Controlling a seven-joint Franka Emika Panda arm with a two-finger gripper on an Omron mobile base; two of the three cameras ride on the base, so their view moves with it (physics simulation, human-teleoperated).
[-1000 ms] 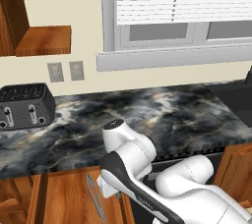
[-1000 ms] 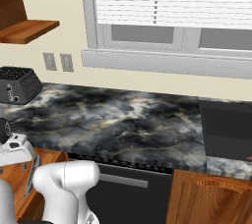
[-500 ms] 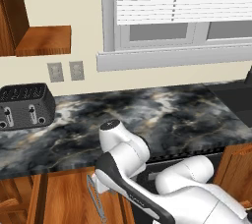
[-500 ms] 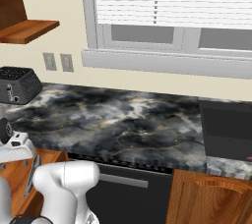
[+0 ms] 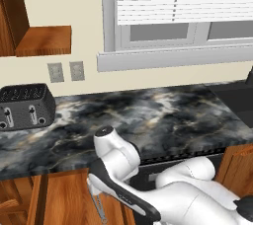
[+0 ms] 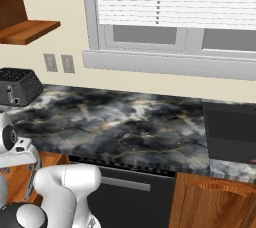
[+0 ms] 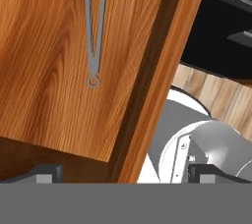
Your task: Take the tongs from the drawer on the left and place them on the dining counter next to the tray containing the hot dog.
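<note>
The slim grey tongs (image 7: 94, 26) lie flat on the wooden floor of the open drawer (image 7: 44, 85), ring end toward the hand. In the left base view the tongs (image 5: 101, 209) show as thin grey lines under the hand. My gripper (image 7: 125, 176) hangs open above the drawer with nothing between its tips, over the drawer's side wall (image 7: 155, 75) and apart from the tongs. The arm bends down over the counter's front edge. The dining counter, the tray and the hot dog are out of view.
A marbled counter top (image 5: 163, 115) runs above the drawer, with a black toaster (image 5: 24, 105) at its left end. A dark appliance front (image 6: 130, 197) sits right of the drawer. A dark cooktop (image 6: 230, 132) lies at the far right. A window is behind.
The arm's wrist has swung a little left and lower, bringing the hand further over the open drawer. The gripper has stayed open.
</note>
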